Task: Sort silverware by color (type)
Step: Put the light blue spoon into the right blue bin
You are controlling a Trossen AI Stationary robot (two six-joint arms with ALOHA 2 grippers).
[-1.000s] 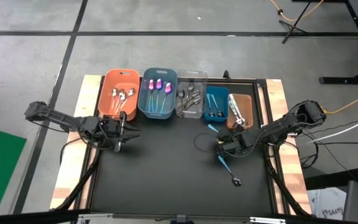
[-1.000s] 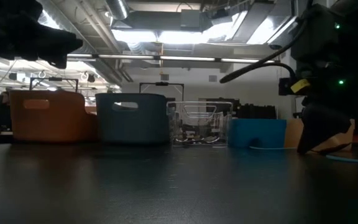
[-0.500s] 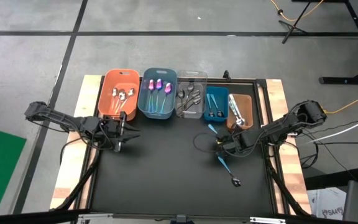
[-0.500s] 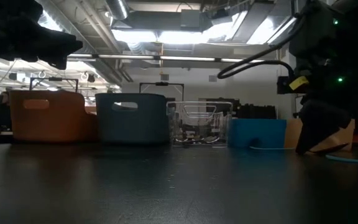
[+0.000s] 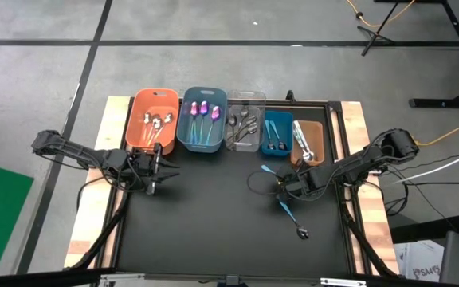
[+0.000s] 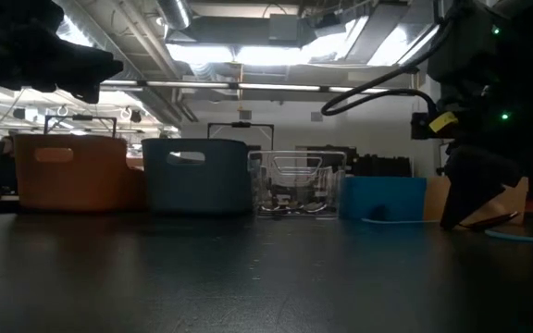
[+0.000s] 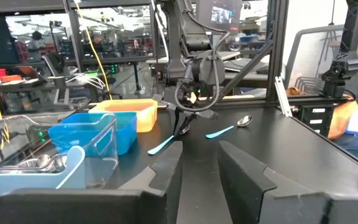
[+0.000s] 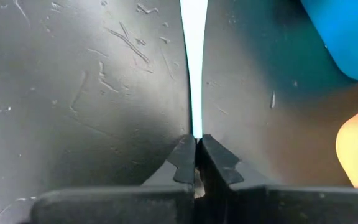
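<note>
Now we note the right tool (image 5: 280,184) has clenched within the last second; earlier its fingers stood apart, and they now pinch the end of a blue-handled utensil (image 8: 193,68). In the high view the far end of that utensil (image 5: 268,170) sits a little differently from half a second ago, so we judge the grip has taken, and the piece is ready to lift toward the blue bin (image 5: 276,132) just beyond it.

Right arm: reaches in from the table's right edge, wrist low, fingertips at the table surface, in front of the blue and brown bins. A second blue-handled piece (image 5: 288,210), a spoon, lies unsorted on the table near it.

Left tool (image 5: 156,170): released, holding nothing, unchanged, hovering before the orange bin (image 5: 136,119), arm waiting
</note>
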